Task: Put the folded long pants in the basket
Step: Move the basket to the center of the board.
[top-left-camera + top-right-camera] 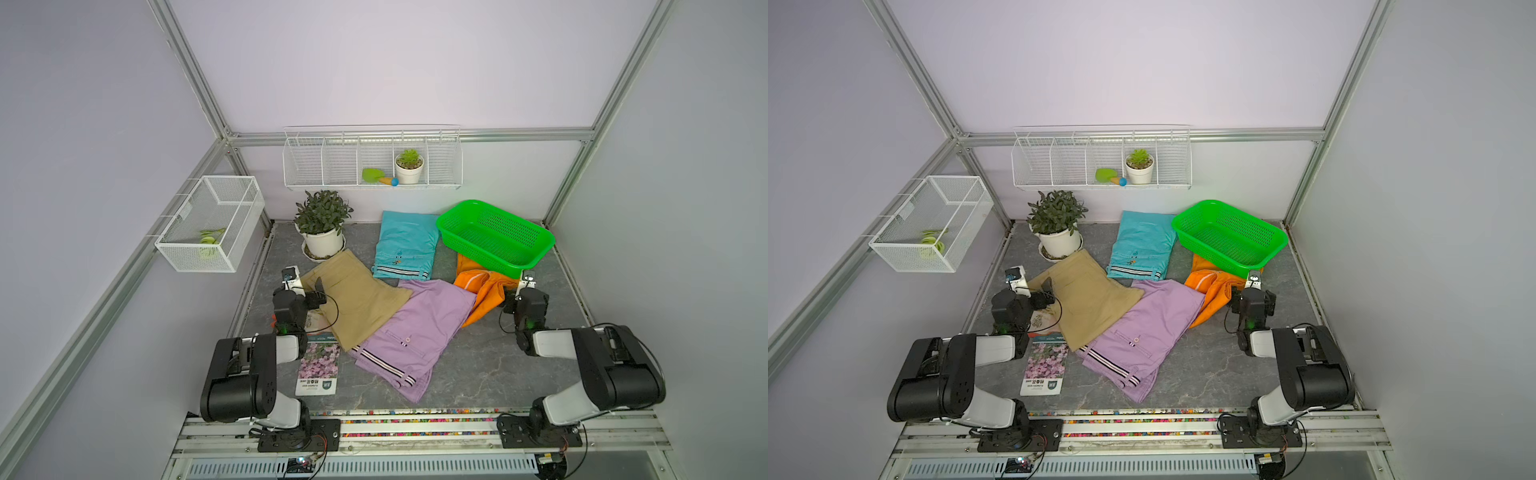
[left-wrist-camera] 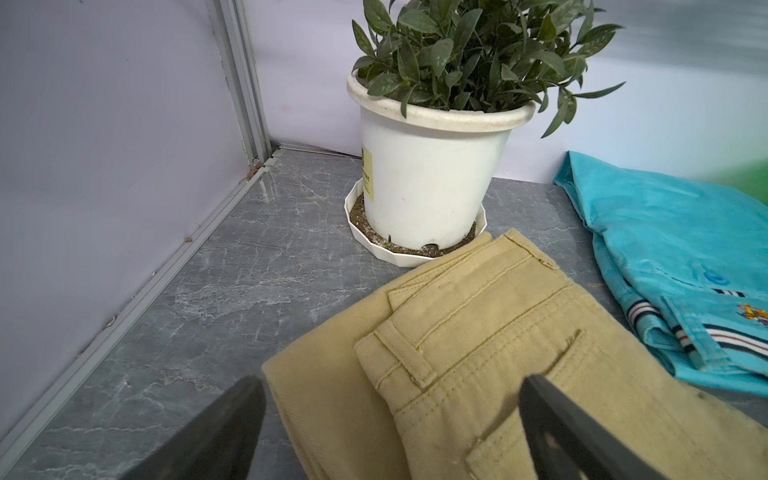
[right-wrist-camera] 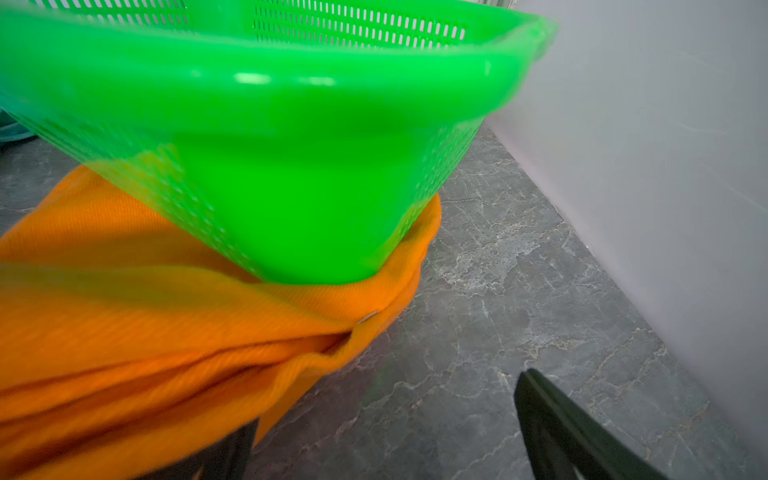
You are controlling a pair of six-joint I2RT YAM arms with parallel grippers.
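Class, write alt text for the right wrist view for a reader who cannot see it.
A bright green perforated basket rests one corner on folded orange pants on a grey marbled tabletop. The open right gripper shows nearest the camera, one dark finger partly behind the cloth.

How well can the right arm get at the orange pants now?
Probably yes: the open right gripper is at the orange pants' loose edge, though the green basket sits on their far part.
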